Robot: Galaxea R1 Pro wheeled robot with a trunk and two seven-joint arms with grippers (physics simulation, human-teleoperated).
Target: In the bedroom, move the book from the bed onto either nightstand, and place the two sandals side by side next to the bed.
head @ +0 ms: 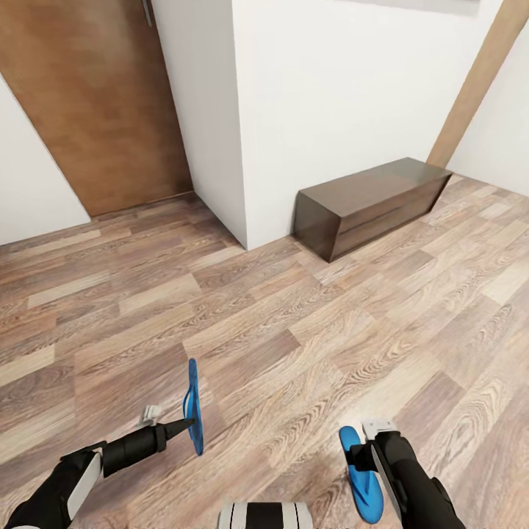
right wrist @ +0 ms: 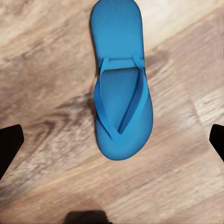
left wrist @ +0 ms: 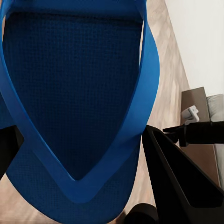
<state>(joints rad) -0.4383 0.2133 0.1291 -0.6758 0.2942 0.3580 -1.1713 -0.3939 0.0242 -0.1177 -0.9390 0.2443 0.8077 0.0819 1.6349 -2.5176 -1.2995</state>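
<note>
There are two blue sandals. In the head view, one sandal (head: 193, 406) is up in the air at about 7 o'clock. It stands on its thin edge, and its long side runs from 12 o'clock down to 6 o'clock. The left hand (head: 178, 425) grips this sandal at its lower part. The left arm comes in from 8 o'clock and reaches almost flat toward 3 o'clock. In the left wrist view the same sandal (left wrist: 74, 93) is very close, with its blue straps (left wrist: 140, 107) meeting in a V, and two dark fingers grip it, one on each side.

The other sandal (head: 364, 477) lies flat on the wood floor (head: 308, 330) at about 5 o'clock, straps up. Its long side also runs from 12 to 6 o'clock. The right hand (head: 367, 455) hangs over it, with the arm coming up from 5 o'clock. In the right wrist view the sandal (right wrist: 120, 88) sits on the floor between two dark fingers (right wrist: 9, 144) that are spread wide and touch nothing.

One long dark-brown dresser (head: 371, 204) stands against the white wall (head: 330, 95) at about 2 o'clock. One brown door (head: 95, 103) is at 11 o'clock.
</note>
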